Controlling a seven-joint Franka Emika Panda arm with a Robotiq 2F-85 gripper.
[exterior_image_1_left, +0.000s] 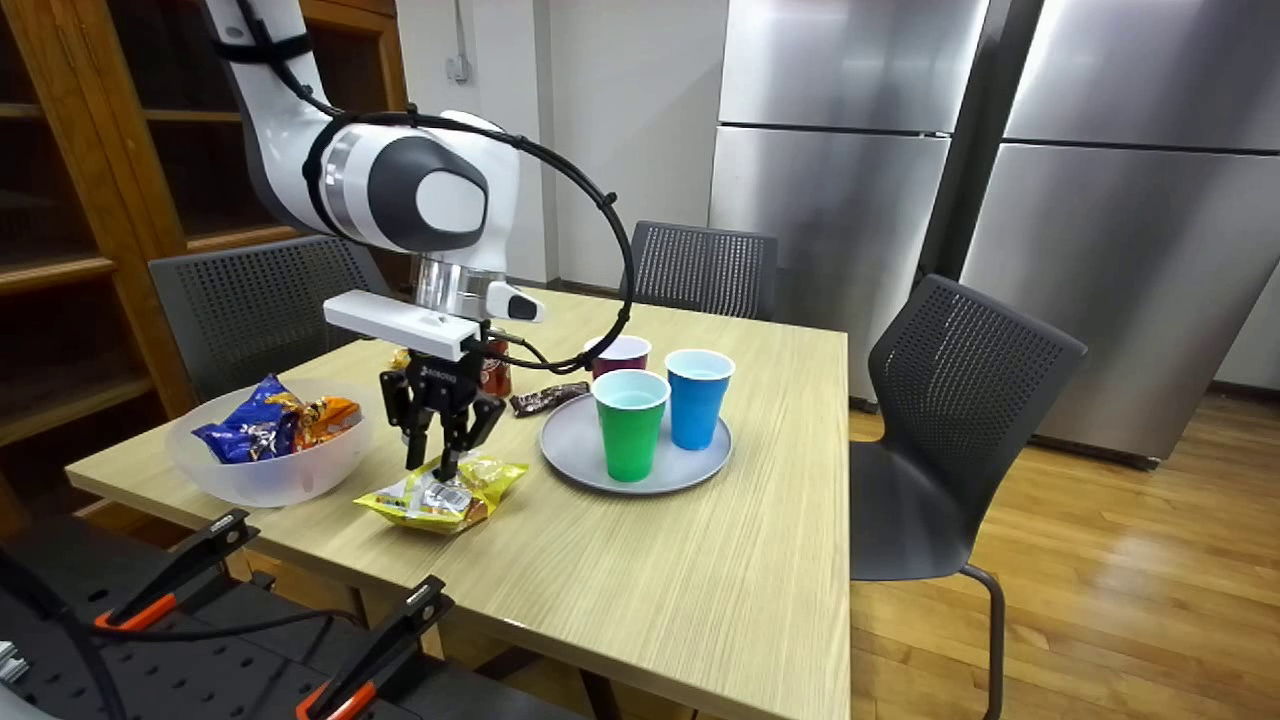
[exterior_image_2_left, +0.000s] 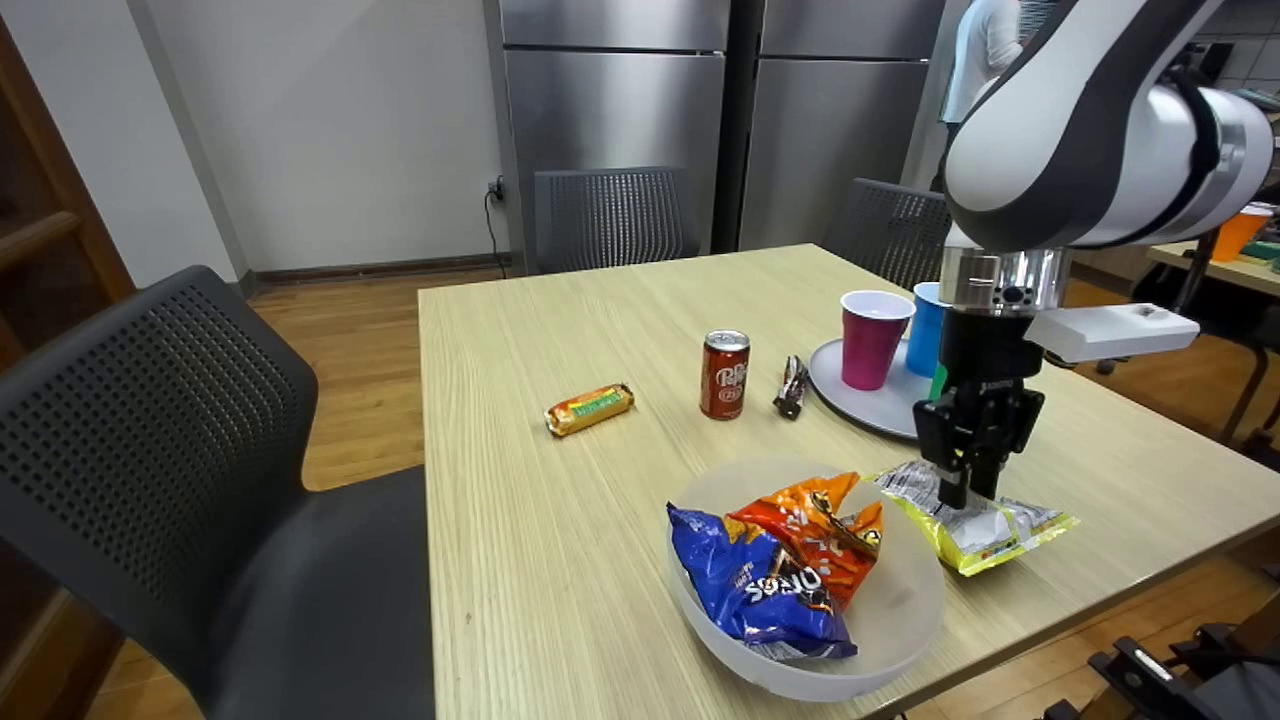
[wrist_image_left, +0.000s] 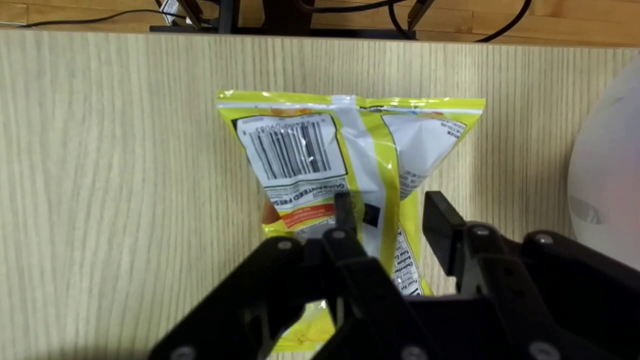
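The fingers (wrist_image_left: 442, 230) stand partway apart, unclamped, astride a yellow bag (wrist_image_left: 369, 170) near an edge of the tabletop (wrist_image_left: 125, 165), beside a translucent bowl (exterior_image_2_left: 895, 630) holding a blue packet (exterior_image_2_left: 755, 585) and an orange packet (exterior_image_2_left: 812, 520).

A crinkled yellow snack bag (wrist_image_left: 367, 160) lies barcode side up on the pale table (exterior_image_1_left: 700, 560).

Bright light, glints on bag (wrist_image_left: 367, 155)
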